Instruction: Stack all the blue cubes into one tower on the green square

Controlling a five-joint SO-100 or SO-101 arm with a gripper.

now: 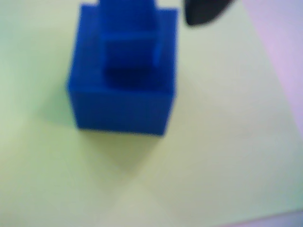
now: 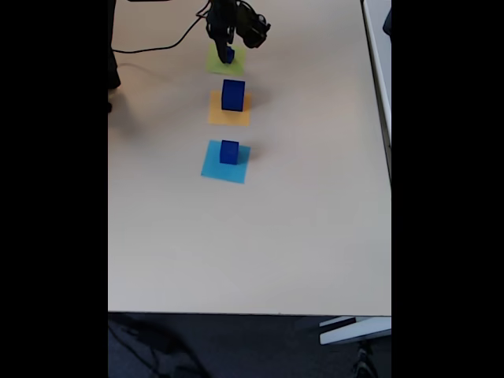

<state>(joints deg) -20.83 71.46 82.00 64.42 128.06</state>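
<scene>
A pale tabletop (image 2: 252, 236) seen from a fixed view above, with three paper squares in a line running away from the camera: the green square (image 2: 226, 61) farthest, an orange square (image 2: 229, 110) in the middle, a light-blue square (image 2: 225, 161) nearest. The arm's tool (image 2: 228, 41) hangs directly over the green square.

In the wrist view, which is blurred, a large blue cube (image 1: 124, 101) sits on the green paper with a smaller blue cube (image 1: 130, 52) on its top face; a further blue shape rises out of the top edge and may be a third cube, though the blur leaves that unsure. A dark fingertip (image 1: 206, 12) shows at the upper right, clear of the stack. Whether the tool is apart or together cannot be told from either view.

Counted in the fixed view: three paper squares, one blue cube on the orange square (image 2: 232, 94), one on the light-blue square (image 2: 229, 151), and the tower (image 2: 228, 55) on green.

The step in hand looks like closing in to grasp the small upper cube of the tower. Next, the tool likely needs to close its fingers on that small cube. Both remaining cubes look bigger than the tower's upper cubes, so they would perch on a narrower top.
</scene>
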